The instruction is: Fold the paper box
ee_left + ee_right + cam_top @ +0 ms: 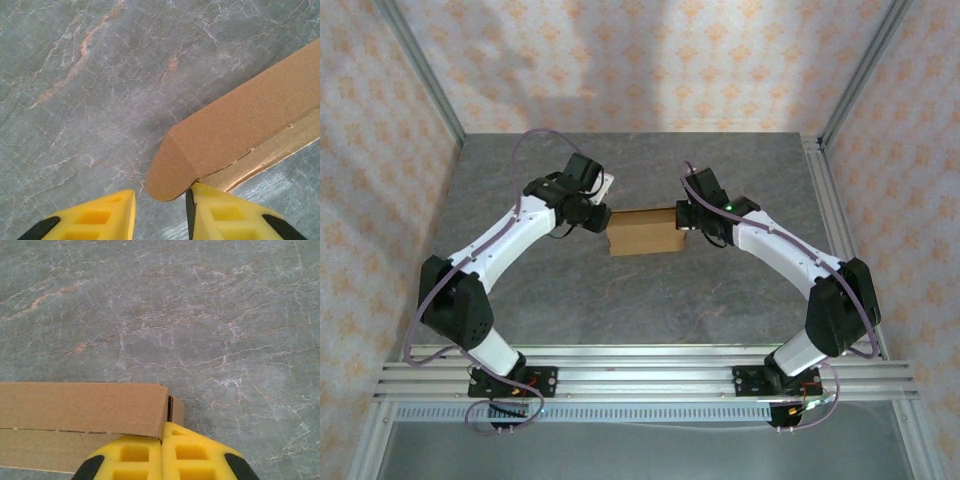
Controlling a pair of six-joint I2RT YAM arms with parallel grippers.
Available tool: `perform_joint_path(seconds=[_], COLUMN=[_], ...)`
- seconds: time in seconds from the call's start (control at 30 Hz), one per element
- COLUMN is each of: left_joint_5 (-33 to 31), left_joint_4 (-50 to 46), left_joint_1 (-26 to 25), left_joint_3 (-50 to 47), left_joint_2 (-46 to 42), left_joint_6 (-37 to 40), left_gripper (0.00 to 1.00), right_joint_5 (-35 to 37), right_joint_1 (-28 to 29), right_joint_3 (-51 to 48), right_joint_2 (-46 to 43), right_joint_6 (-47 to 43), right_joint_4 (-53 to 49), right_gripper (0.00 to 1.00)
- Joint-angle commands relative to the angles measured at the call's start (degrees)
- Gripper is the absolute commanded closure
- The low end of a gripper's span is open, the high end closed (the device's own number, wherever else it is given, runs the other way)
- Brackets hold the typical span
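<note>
Yellow fingers (150, 440) of the right gripper (162, 432) are pinched shut on one end of the paper box (80, 407); its long axis runs across to the left gripper (161, 195), seen part-open with nothing gripped, at the opposite flap (175, 170).

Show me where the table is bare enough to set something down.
Bare table lies behind the paper box up to the back wall, and in front of it down to the rail. Crowded: the middle, where left hand and right hand meet the box's ends.
</note>
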Motion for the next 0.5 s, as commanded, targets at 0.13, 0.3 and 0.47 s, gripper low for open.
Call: perform_joint_path(seconds=[0.13, 0.3, 0.47], left_joint_5=[1.7, 2.0, 1.8], left_joint_4=[1.8, 1.8, 3.5], left_joint_1=[0.9, 1.0, 1.1], left_joint_3=[1.9, 1.5, 1.3], left_joint_2=[0.1, 0.4, 0.9], left_joint_6=[-1.9, -2.1, -2.6], left_gripper=[0.80, 0.81, 0.89], right_joint_5=[-0.6, -0.5, -1.1], right_joint_1=[0.5, 0.4, 0.5], right_joint_3=[0.3, 0.0, 0.1], right_joint_2=[0.2, -0.2, -0.4], right_joint_6=[1.3, 1.3, 1.3], right_joint_4=[-1.4, -1.3, -1.4], right_gripper=[1.00, 1.00, 1.00])
